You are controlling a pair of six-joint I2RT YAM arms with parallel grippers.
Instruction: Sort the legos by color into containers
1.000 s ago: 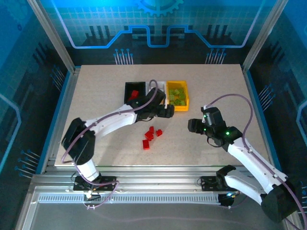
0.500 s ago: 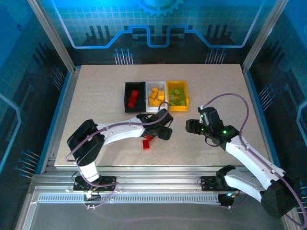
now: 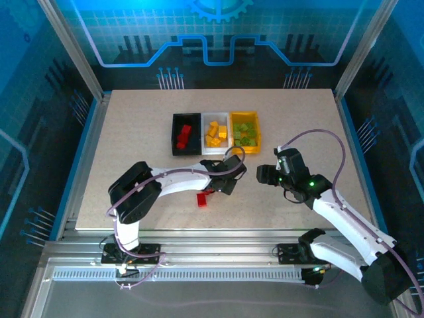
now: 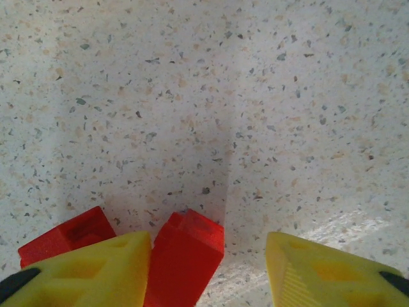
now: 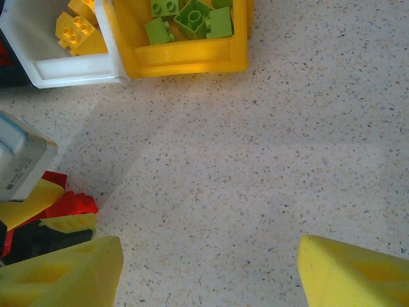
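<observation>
My left gripper (image 3: pixel 222 185) is low over the loose red legos (image 3: pixel 203 198) in front of the bins. It is open in the left wrist view (image 4: pixel 208 275): a red lego (image 4: pixel 185 252) lies on the table between the yellow fingers, against the left finger (image 4: pixel 96 268), and another red lego (image 4: pixel 64 233) sits just outside. The black bin (image 3: pixel 176 142) holds red legos, the white bin (image 3: pixel 205 147) yellow ones, the yellow-orange bin (image 3: pixel 256 142) green ones. My right gripper (image 3: pixel 262 173) hovers open over bare table (image 5: pixel 208 275).
The right wrist view takes in the near ends of the yellow-orange bin (image 5: pixel 179 61) and white bin (image 5: pixel 70 73), with the left gripper (image 5: pixel 25 166) and red legos (image 5: pixel 73 203) at its left edge. Metal frame posts (image 3: pixel 69 50) flank the table.
The left arm has swung from over the bins down to the red legos, covering most of the pile. The right gripper has shifted slightly.
</observation>
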